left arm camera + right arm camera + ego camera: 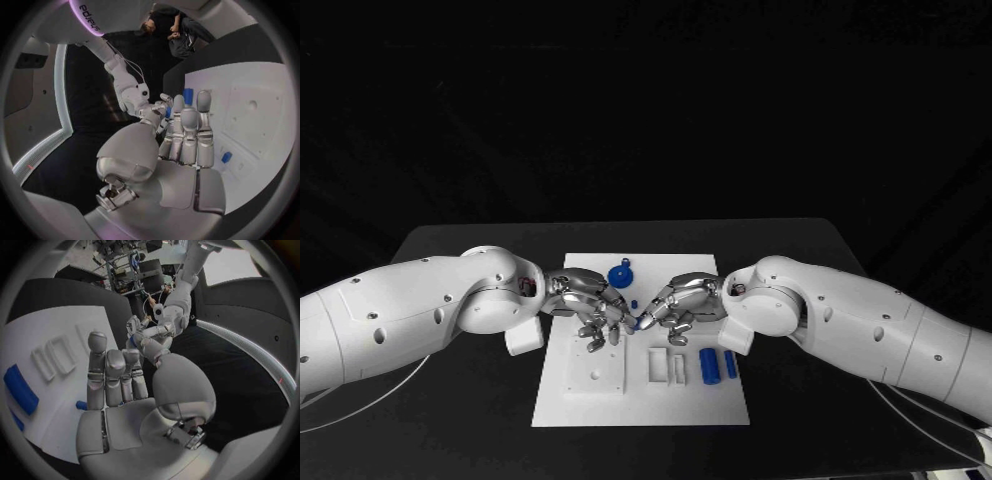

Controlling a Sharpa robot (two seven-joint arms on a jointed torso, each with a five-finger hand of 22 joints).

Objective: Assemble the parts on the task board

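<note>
A: Item one, the task board [596, 385]. Location?

B: White plate, middle of the black table [459, 250], long side running away from the robot. Raised white fixtures in the near half.

A: Item two, loose parts.

B: Two blue bars [718, 364] lie side by side on the board's right side, near edge, long axes pointing away from the robot. The right wrist view has them as blue strips [20, 388] beside two white slotted frames [56, 356]. One round blue knob-like part [620, 272] sits at the far end of the board, a small stem away from the hands.

A: Item three, the part in work.

B: A small blue piece [635, 304] between the two sets of fingertips, over the board's middle. Its long axis seems upright, but it is too small to tell for sure. The left wrist view shows a blue tip [188, 93] past the fingers.

A: Hands?

B: Left hand [589, 305] and right hand [675, 308] meet fingertip to fingertip above the board. Fingers drawn narrow on both; which hand carries the piece I cannot tell.

A: Handling notes?

B: Judged: parts are light, rigid plastic, likely smooth and apt to slip or roll. Take the bars across the short width at mid-length, keeping the ends free for insertion. Take the knob by its round body.
</note>
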